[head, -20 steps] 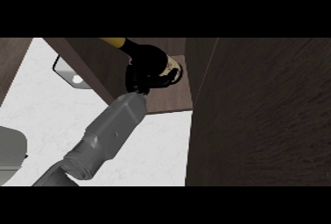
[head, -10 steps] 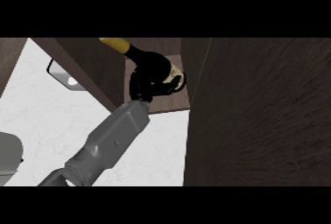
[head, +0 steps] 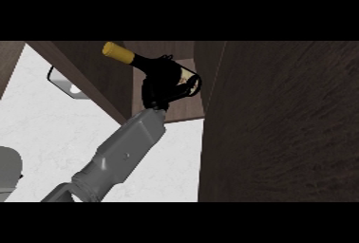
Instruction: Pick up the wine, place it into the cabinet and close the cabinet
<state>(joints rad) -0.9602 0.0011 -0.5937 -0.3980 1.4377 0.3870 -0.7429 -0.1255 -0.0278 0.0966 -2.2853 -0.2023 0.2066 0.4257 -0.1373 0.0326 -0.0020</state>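
Note:
The wine bottle (head: 153, 64) is dark, with a yellow cap (head: 118, 52) that points up and to the left. It is tilted and sits in the cabinet's opening (head: 193, 102), between brown wooden panels. My right hand (head: 163, 94) is shut round the bottle's lower body and hides much of it. Its grey forearm (head: 123, 152) rises from the lower left. The left hand does not show.
A wide dark wooden panel (head: 280, 128) fills the right side, close to the hand. Another brown panel with a metal handle (head: 64, 81) hangs at the upper left. The white counter (head: 42, 123) lies below. A grey rounded shape (head: 7, 173) sits at the left edge.
My right hand has carried the bottle down and slightly to the right, further into the cabinet's opening. The forearm followed.

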